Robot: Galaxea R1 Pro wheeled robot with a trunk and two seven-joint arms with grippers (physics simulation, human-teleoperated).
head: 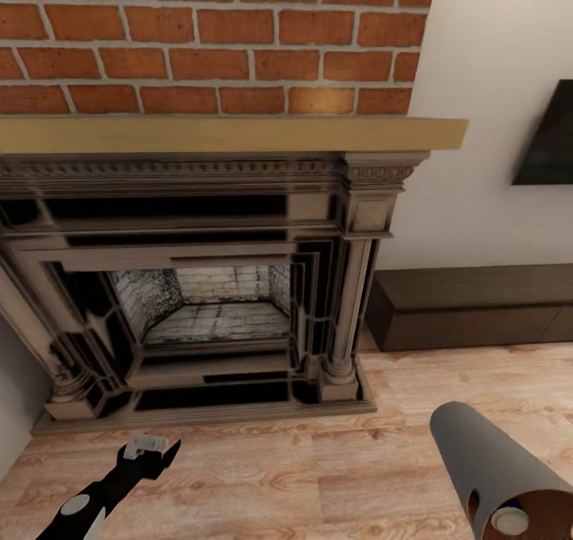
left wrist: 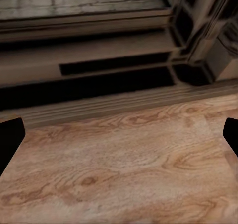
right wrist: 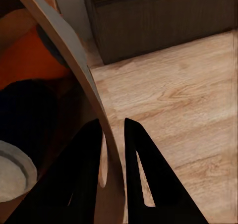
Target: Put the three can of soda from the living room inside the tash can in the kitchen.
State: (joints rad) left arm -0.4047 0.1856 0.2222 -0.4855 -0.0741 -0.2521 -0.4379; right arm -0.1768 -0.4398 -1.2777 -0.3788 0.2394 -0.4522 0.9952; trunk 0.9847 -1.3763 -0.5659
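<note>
The grey tash can [head: 484, 459] hangs tilted above the living room floor at the lower right of the head view. My right gripper [right wrist: 113, 144] is shut on its rim, one finger inside the wall and one outside. Within the coppery inside of the tash can [right wrist: 74, 60] lie an orange can of soda [right wrist: 29, 55] and a dark blue can of soda [right wrist: 25, 120] with a silver top. A silver can top [head: 508, 520] also peeks through the bin's mouth. My left gripper [head: 151, 444] hovers low over the planks, open with nothing between its fingers [left wrist: 10, 140].
A dark fireplace surround [head: 350, 285] under a red brick wall [head: 207, 38] stands straight ahead on a low plinth. A low dark wood bench [head: 469, 305] runs along the white wall to the right, below a wall television [head: 549, 134]. Light wood floor [head: 318, 476] lies in front.
</note>
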